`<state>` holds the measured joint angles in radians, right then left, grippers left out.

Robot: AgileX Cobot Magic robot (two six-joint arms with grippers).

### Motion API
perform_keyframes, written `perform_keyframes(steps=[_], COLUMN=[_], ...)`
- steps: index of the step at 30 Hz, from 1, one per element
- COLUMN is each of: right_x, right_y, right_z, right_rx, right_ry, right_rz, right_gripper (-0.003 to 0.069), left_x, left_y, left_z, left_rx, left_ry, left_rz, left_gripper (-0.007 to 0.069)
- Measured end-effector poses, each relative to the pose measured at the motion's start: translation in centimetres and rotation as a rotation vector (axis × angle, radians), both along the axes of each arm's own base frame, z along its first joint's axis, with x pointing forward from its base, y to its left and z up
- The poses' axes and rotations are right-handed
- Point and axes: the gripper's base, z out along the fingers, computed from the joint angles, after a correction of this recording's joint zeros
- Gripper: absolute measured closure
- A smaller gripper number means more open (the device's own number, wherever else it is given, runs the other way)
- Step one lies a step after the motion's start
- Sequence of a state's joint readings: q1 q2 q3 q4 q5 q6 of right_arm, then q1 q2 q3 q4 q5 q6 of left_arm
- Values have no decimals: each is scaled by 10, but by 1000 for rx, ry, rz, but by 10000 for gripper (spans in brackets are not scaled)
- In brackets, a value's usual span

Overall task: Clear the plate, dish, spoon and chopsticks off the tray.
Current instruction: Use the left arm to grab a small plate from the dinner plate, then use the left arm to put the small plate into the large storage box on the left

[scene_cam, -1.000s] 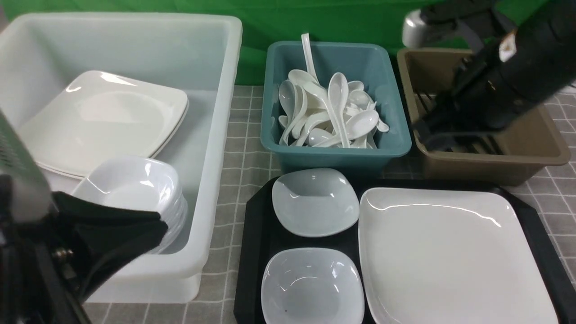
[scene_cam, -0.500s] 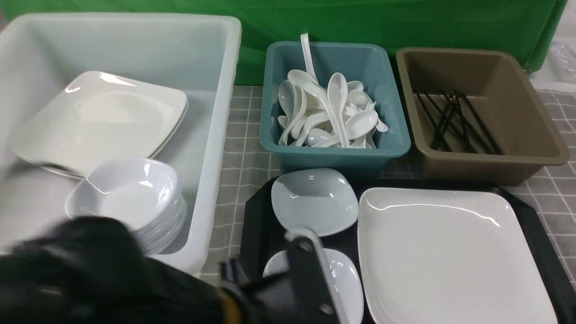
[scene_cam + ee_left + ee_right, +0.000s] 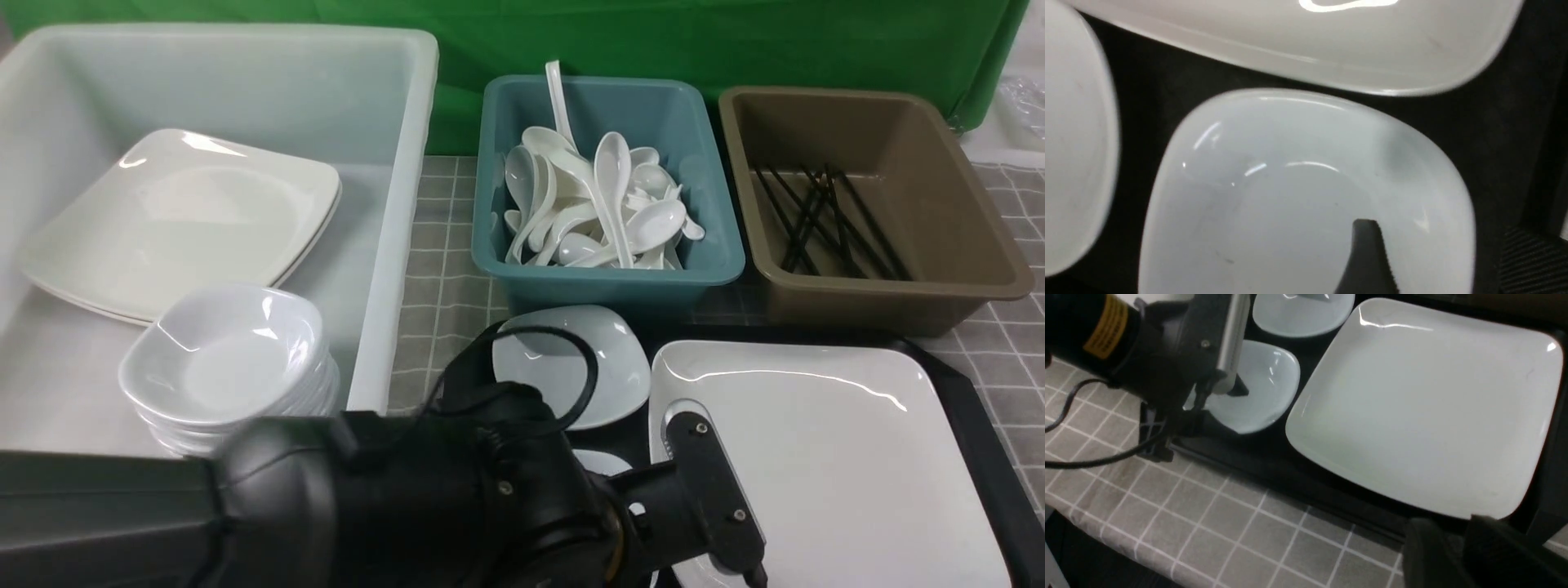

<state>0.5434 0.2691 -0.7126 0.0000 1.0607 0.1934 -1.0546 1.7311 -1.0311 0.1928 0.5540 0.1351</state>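
Observation:
The big white plate (image 3: 816, 457) lies on the right of the black tray (image 3: 971, 400). Two small bluish-white dishes sit on its left: a far dish (image 3: 563, 367) and a near dish (image 3: 1290, 196). My left gripper (image 3: 1447, 249) is open and straddles the near dish's rim, one fingertip (image 3: 1367, 245) inside the bowl and the other outside over the tray. My right gripper (image 3: 1457, 547) hovers high above the tray, fingers slightly apart and empty. White spoons (image 3: 604, 204) and black chopsticks (image 3: 824, 220) lie in tubs behind the tray.
A large white tub (image 3: 392, 245) at the left holds stacked plates (image 3: 180, 220) and a stack of small dishes (image 3: 237, 359). The blue tub (image 3: 612, 282) and brown tub (image 3: 882, 302) stand just behind the tray. My left arm (image 3: 408, 506) fills the near foreground over the grey checked cloth (image 3: 1208, 514).
My left arm has swung from the white tub across to the tray's near dish and its jaws have opened. My right arm has left the brown tub and the front view.

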Motion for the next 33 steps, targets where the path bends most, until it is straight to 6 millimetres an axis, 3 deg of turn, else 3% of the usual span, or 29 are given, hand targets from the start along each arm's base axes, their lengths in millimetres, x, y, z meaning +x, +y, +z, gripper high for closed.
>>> perform_keyframes(steps=[7, 11, 15, 20, 23, 27, 30, 33], right_x=[-1, -1, -1, -1, -1, 0, 1, 2], right_y=[-1, -1, -1, -1, -1, 0, 1, 1], right_z=[-2, -2, -2, -2, -2, -1, 1, 3], right_rx=[-12, -13, -15, -15, -15, -4, 11, 26], right_ry=[21, 23, 25, 27, 27, 8, -17, -41], right_rz=[0, 0, 0, -1, -1, -1, -1, -1], right_gripper=[482, 482, 481, 477, 473, 473, 472, 472], left_x=[7, 9, 10, 6, -9, -25, -33, -34], left_y=[-10, -11, -11, -10, -8, 0, 23, 56], left_z=[-27, -33, -34, -18, 16, 61, 120, 152], left_rx=[8, 11, 12, 1, -47, -140, -248, -232], left_ry=[-15, -13, -14, -15, -19, -32, -119, -239], left_rz=[-13, 30, 45, 56, 59, 65, 73, 138], left_gripper=[205, 283, 417, 490, 585, 599, 599, 599])
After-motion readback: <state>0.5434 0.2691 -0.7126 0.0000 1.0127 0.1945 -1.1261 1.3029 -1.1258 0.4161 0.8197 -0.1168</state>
